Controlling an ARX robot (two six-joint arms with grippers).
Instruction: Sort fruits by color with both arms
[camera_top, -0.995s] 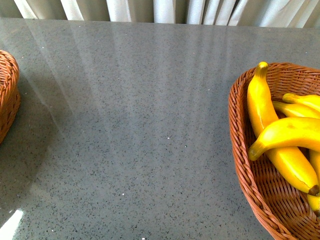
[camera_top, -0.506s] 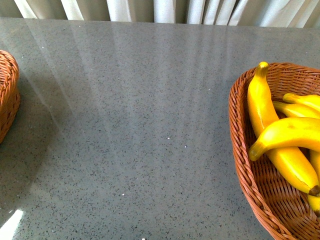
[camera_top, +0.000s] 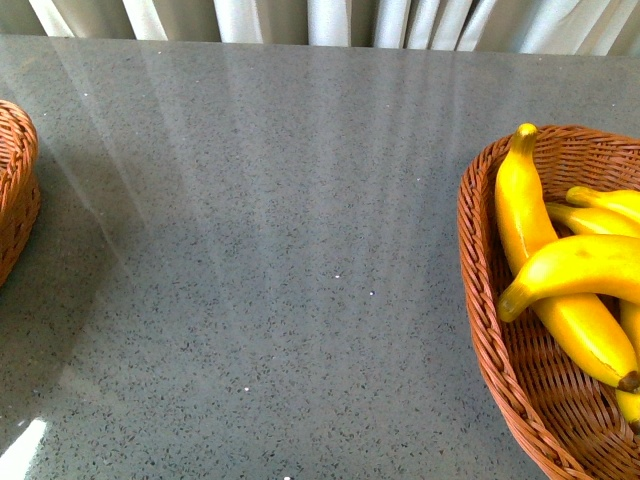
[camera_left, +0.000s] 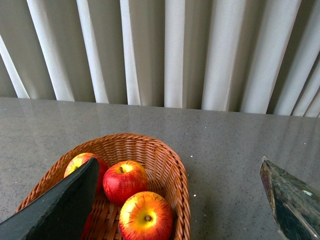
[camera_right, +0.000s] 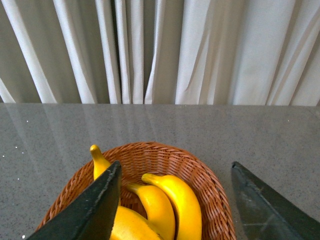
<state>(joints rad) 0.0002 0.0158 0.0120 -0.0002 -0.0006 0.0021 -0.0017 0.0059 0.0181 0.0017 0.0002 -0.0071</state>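
Note:
Several yellow bananas lie in a wicker basket at the right of the front view; neither arm shows there. In the right wrist view my right gripper hangs open above that basket, with bananas between and below its fingers. Three red apples with yellow patches sit in the other wicker basket in the left wrist view. My left gripper is open above that basket's edge, holding nothing.
The grey speckled tabletop stretches between the two baskets. The apple basket's edge shows at the far left of the front view. White curtains hang behind the table's far edge.

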